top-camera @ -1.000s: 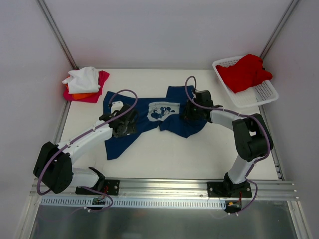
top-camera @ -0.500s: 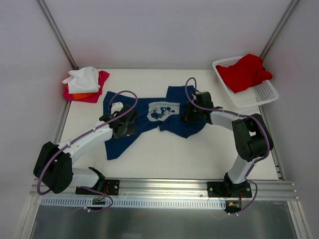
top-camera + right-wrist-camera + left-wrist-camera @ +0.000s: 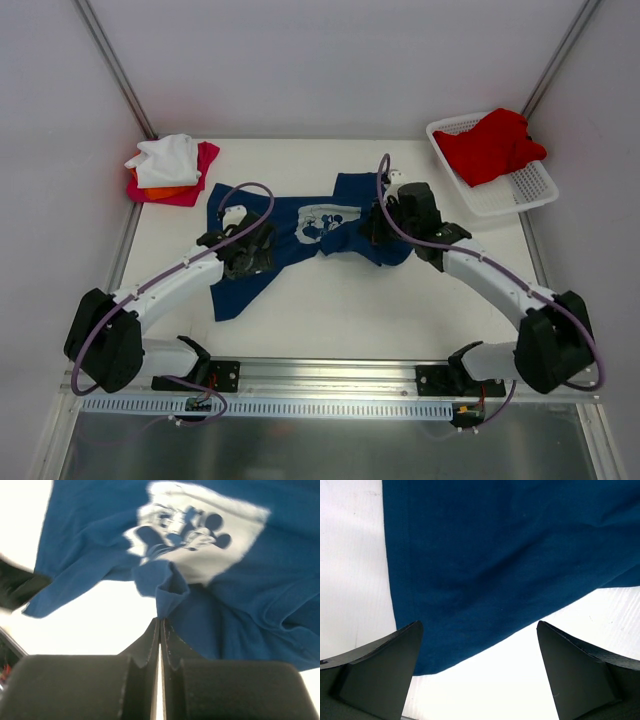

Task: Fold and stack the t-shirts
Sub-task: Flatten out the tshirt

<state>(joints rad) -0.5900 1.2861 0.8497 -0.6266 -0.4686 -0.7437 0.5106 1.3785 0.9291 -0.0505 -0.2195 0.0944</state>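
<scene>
Navy t-shirt [image 3: 300, 232]: lies crumpled mid-way across the table [image 3: 400, 310]. Its white print is partly folded over and blurred in the right wrist view, and its left part is hidden under the left gripper [image 3: 250, 250], whose jaws are spread wide over the hem, holding nothing. Right gripper [image 3: 160, 626]: jaws pressed together on a pinched ridge of navy cloth. White, orange, magenta t-shirts [image 3: 170, 165]: piled in the far-left corner, orange mostly covered. Red t-shirt [image 3: 490, 145]: in the basket [image 3: 530, 190].

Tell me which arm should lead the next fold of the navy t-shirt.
Probably right. The right gripper is shut on a pinch of the navy t-shirt near its print, ready to pull; the left gripper hangs open above its edge, holding nothing.
</scene>
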